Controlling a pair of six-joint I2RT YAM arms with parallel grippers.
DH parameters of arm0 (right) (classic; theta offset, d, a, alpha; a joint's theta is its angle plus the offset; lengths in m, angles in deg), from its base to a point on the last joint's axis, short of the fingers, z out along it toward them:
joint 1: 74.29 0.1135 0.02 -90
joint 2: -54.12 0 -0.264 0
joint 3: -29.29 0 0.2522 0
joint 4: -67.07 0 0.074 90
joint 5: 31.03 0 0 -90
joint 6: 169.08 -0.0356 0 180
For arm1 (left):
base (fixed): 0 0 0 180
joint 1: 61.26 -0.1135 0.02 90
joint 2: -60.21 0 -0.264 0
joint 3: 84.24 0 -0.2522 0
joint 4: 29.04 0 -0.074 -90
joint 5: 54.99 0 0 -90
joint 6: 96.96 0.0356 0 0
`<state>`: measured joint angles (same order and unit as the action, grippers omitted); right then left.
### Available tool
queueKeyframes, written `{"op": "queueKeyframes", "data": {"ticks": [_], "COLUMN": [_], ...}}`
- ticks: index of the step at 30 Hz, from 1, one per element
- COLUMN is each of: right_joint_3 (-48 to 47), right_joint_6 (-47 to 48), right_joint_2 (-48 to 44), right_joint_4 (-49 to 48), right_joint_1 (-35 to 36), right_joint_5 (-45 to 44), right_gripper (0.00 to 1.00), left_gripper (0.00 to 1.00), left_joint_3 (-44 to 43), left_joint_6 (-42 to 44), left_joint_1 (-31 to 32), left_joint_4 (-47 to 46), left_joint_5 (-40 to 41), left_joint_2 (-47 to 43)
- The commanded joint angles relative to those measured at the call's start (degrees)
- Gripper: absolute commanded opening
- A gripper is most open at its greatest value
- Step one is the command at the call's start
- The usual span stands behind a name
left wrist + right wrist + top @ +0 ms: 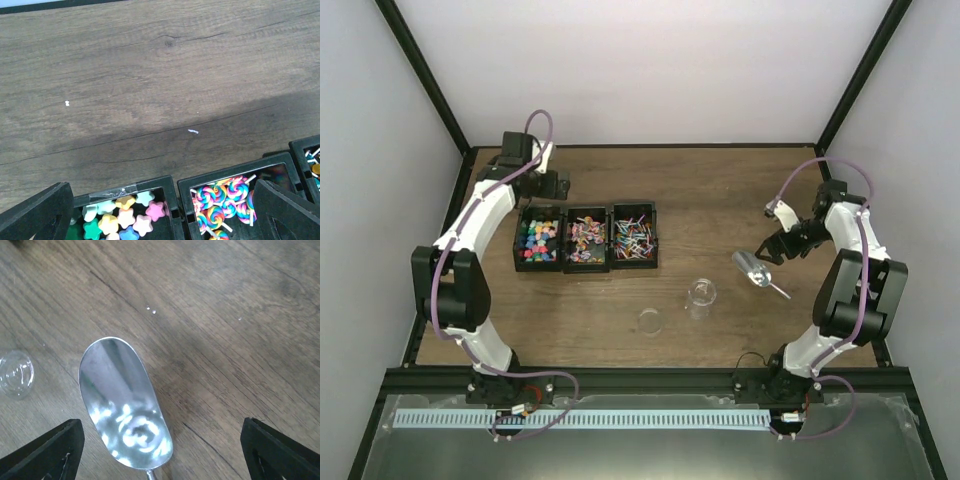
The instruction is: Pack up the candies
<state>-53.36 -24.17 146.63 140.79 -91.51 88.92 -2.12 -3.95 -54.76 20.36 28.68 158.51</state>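
Right gripper (162, 452): jaws stood wide, nothing held, above the silver scoop (125, 400). Left gripper (165, 215): jaws wide, empty, over the black trays (175, 186). Candies (120, 217): lay loose in those trays, well apart from the clear jar (701, 296). Judged light, hard, tiny, apt to scatter. Best lifted by scoop, which is gripped at its handle.

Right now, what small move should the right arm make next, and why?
Probably lower the right arm so its open jaws straddle the metal scoop: it lies empty and ungripped on the table directly beneath them.
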Motion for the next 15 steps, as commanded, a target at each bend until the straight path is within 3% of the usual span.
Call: {"op": "queueKeyframes", "data": {"ticks": [1,15], "right_joint_3": [-1.6,-4.4], "right_joint_6": [3.7,1.1], "right_joint_2": [2.9,12.1], "right_joint_4": [2.3,-1.2], "right_joint_1": [1.2,8.5], "right_joint_5": [-0.7,-6.5], "right_gripper": [0.85,0.51], "left_gripper": [1.0,1.0], "left_joint_3": [-1.4,-1.3], "left_joint_6": [0.6,2.5], "left_joint_1": [0.7,1.1], "left_joint_4": [0.0,0.8], "left_joint_5": [-0.7,-0.4], "left_joint_2": [0.7,0.3]}}
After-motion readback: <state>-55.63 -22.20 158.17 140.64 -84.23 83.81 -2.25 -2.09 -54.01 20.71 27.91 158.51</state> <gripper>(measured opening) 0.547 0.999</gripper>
